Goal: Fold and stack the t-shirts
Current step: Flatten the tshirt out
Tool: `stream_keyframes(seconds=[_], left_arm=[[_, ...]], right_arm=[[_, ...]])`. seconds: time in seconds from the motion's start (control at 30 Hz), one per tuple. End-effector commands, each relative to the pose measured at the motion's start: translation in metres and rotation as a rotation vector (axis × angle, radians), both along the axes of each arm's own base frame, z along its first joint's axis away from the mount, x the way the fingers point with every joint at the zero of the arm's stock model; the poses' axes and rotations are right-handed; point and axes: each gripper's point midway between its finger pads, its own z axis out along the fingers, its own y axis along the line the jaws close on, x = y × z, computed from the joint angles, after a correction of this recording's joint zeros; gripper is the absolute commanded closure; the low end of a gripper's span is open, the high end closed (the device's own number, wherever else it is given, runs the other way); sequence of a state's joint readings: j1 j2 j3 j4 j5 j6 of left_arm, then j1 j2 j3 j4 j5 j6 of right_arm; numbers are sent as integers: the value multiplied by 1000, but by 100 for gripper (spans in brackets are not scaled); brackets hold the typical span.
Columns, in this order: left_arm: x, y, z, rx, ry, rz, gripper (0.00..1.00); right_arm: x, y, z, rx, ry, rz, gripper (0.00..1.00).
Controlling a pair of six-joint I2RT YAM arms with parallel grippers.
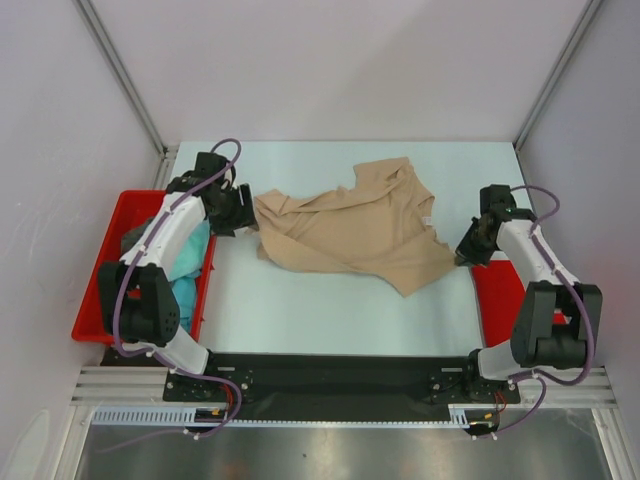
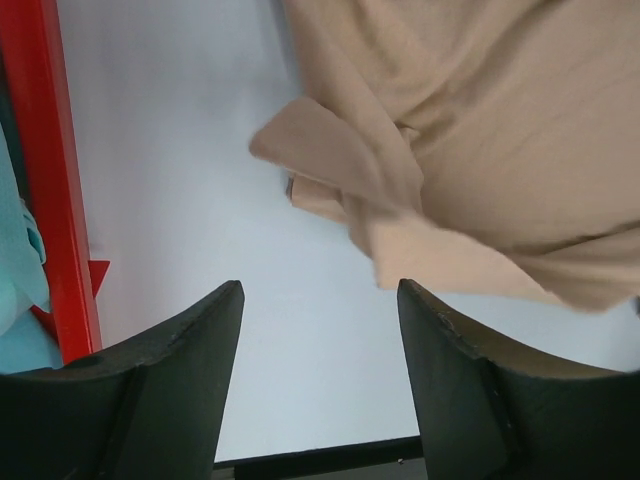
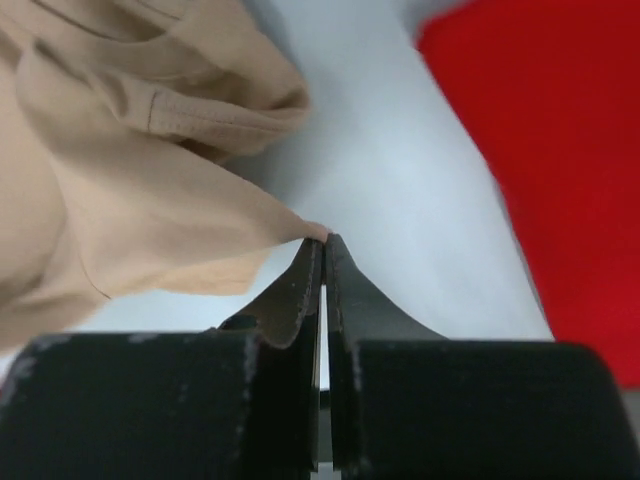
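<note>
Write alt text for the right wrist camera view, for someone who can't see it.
The right gripper, jaws shut, pinches a corner of the crumpled tan t-shirt, which fills the left. White table lies beneath, with a red mat at the upper right.

red tray (image 1: 88, 305): left of table (image 1: 330, 310) | red mat (image 1: 493, 297): right

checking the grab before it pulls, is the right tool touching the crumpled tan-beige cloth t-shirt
Touching. The right wrist view shows the right tool shut, with a corner of the crumpled tan-beige cloth t-shirt pinched between its tips.
</note>
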State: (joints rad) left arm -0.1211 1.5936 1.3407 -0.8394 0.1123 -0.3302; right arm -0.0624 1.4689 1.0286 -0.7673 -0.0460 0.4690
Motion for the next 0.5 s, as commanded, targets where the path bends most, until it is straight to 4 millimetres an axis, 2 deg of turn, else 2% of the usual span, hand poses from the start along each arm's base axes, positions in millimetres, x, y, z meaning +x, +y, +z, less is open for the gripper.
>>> stream_keyframes(seconds=[0.0, 0.1, 0.13, 0.2, 0.3, 0.37, 0.43, 0.47], left_arm=[[0, -2, 3, -12, -22, -21, 32], [-4, -3, -1, -23, -20, -29, 34], [-6, -5, -1, -32, -19, -35, 34], [-13, -7, -7, -44, 7, -43, 32], [-22, -12, -18, -70, 47, -53, 25], [-24, -19, -17, -112, 48, -54, 24], [-22, -28, -15, -164, 47, -54, 24], [-17, -33, -16, -186, 46, -55, 27]], right_arm=[[-29, -38, 29, -159, 58, -207, 100], [-46, -66, 42, -250, 63, -299, 100], [-52, -71, 46, -256, 48, -319, 100], [-51, -72, 45, -215, 19, -310, 100], [-52, -57, 34, -134, 25, -275, 100], [-56, -49, 24, -94, 54, -260, 100], [-55, -43, 20, -64, 55, -238, 100], [-53, -42, 20, -57, 44, -232, 100]])
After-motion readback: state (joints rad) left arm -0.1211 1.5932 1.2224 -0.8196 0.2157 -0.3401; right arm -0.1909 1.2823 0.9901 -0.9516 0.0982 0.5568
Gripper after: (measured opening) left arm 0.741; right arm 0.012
